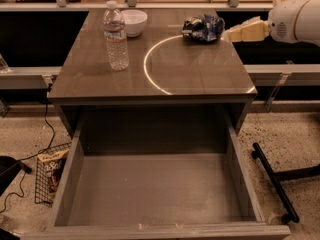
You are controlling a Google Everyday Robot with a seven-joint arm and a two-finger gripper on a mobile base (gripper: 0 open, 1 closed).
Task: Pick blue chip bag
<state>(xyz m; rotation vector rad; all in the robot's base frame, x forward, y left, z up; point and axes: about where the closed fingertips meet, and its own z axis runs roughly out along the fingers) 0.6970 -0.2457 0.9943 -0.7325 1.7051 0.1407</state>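
Surface: grey cabinet top carrying all the items. The task item sits at its far right corner, close to the back edge and the right edge. Risk: a sideways push from the right could slide the item along the smooth top, or over the back edge, instead of securing it.

Drawer: pulled fully open below the surface, nothing visible inside. It is well apart from the work area, so little risk is judged here.

Water bottle: upright on the far left half. Well apart from the task item. It would topple only if the arm overshot badly leftward.

White bowl: far edge, just behind the bottle, between bottle and task item but nearer the bottle. A shoved item could travel towards it.

Blue chip bag: crumpled shiny foil, lying flat. Judged slippery and easily deformed, so a shallow pinch could catch only a fold and slip off on lifting.

Claw: tan, reaching in level from the right, off the surface's right edge. Whether it is wide or narrow: cannot tell. The bag lies just to its left, very near its tip, with contact not discernible.
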